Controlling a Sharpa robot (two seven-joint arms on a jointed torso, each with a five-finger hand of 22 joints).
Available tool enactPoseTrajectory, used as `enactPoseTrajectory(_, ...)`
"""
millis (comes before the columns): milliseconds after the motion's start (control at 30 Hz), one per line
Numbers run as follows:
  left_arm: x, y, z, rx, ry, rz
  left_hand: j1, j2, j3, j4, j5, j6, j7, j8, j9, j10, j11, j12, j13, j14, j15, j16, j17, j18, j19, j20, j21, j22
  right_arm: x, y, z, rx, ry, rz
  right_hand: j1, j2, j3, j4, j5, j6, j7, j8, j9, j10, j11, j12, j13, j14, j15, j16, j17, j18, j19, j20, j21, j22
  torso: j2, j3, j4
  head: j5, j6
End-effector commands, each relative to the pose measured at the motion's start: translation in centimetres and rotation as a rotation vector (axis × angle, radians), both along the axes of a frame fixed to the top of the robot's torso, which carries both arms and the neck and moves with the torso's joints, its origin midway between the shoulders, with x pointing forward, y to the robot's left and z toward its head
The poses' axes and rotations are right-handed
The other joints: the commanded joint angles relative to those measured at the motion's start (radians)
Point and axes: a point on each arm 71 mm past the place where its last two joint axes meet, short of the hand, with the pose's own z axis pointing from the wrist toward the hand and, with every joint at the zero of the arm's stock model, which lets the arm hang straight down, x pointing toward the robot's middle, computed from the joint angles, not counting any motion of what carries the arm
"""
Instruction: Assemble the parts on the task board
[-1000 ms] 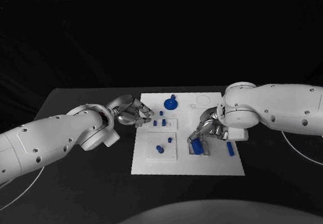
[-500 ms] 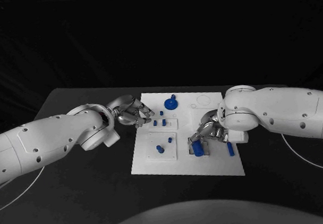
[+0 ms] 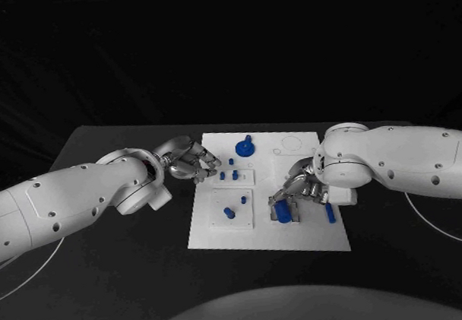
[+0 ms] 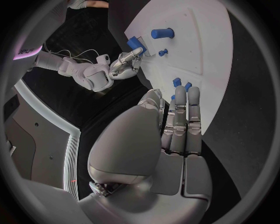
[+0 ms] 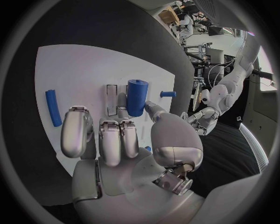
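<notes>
Task board (image 3: 218,230) lies at the middle of the black table (image 3: 108,256), its long edges running roughly from 12 to 6 o'clock. The right hand (image 3: 296,192) works at the board's 4 o'clock area, fingertips pinching a thick blue cylinder (image 5: 136,96) that lies on its side over a slot; it seems held this way so it can be pressed straight down into its seat. Just beside it, toward 3 o'clock, a slim blue rod (image 3: 328,212) lies flat, probably waiting its turn. The left hand (image 3: 191,162) hovers at the board's 10 o'clock edge, fingers together and extended, holding nothing, near small blue pegs (image 3: 227,175), perhaps to steady the board.
</notes>
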Motion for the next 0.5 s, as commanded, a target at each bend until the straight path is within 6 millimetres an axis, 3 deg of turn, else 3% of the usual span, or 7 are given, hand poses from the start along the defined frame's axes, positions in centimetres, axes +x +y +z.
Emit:
enactPoseTrajectory(33, -0.12, -0.26, -0.06, 0.002, 0.016, -0.016, 0.001, -0.002, 0.006, -0.002, 0.005, -0.006, 0.002, -0.001, -0.001, -0.001, 0.008, 0.005, -0.001, -0.002, 0.008, 0.003, -0.001, 0.013, -0.001, 0.004, 0.001, 0.025, 0.10, -0.35, -0.10, -0.007, -0.012, -0.011, -0.012, -0.001, -0.005, 0.010, -0.026, 0.005, 0.003, -0.006, -0.001, 0.106, 0.004, 0.004, 0.263, 0.102, 0.004, 0.003, 0.264, 0.018, -0.005, -0.001, -0.004, 0.169, 0.000, 0.0001, 0.0001, 0.001, 0.000)
enactPoseTrajectory(400, -0.14, -0.22, -0.14, 0.010, 0.025, -0.017, 0.001, -0.002, 0.006, -0.002, 0.005, -0.006, 0.002, -0.001, -0.001, -0.001, 0.008, 0.005, -0.001, -0.002, 0.008, 0.003, -0.001, 0.013, -0.001, 0.004, 0.001, 0.025, 0.17, -0.62, -0.09, 0.005, -0.016, -0.034, -0.014, -0.004, -0.021, 0.016, -0.075, 0.003, 0.003, -0.008, 0.002, 0.106, 0.004, 0.004, 0.263, 0.102, 0.004, 0.003, 0.264, 0.017, -0.003, 0.000, -0.004, 0.169, 0.000, 0.0001, 0.0000, 0.002, 0.000)
enactPoseTrajectory(500, -0.15, -0.24, -0.15, 0.011, 0.027, -0.018, 0.001, -0.002, 0.006, -0.002, 0.005, -0.006, 0.002, -0.001, -0.001, -0.001, 0.008, 0.005, -0.001, -0.002, 0.008, 0.003, -0.001, 0.013, -0.001, 0.004, 0.001, 0.025, 0.17, -0.67, -0.09, 0.004, -0.016, -0.033, -0.015, -0.016, -0.038, 0.017, -0.125, 0.004, 0.004, -0.009, 0.003, 0.106, 0.004, 0.004, 0.263, 0.102, 0.004, 0.003, 0.264, 0.017, -0.001, 0.000, -0.002, 0.170, 0.000, -0.0005, 0.0001, 0.002, 0.000)
